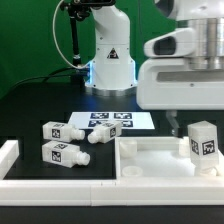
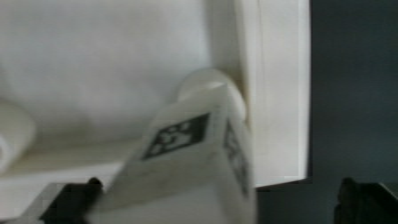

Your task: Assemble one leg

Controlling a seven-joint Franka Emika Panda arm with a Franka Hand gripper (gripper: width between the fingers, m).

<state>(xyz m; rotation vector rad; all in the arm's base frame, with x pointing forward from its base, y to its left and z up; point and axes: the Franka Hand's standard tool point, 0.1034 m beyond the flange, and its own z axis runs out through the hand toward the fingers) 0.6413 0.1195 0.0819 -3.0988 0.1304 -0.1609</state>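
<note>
**Figure.** The leg (image 1: pixel 203 141) stood on end on a corner of the white panel (image 1: pixel 150 166), near the bench's front edge toward the exterior view's right, with its long axis tilted. The gripper (image 2: pixel 217 198) hung directly above it. Its fingers (image 2: pixel 80 197) were spread wide to either side and, as far as the wrist view showed, clear of the block. A straight descent would probably bring them around it. Three spare legs (image 1: pixel 56 130) lay on their sides toward the opposite edge.

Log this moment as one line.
gripper: open | small white square-section plastic leg: standing tilted on large white tray-like panel, under gripper, ungripped | three other legs: lying on black table
</note>
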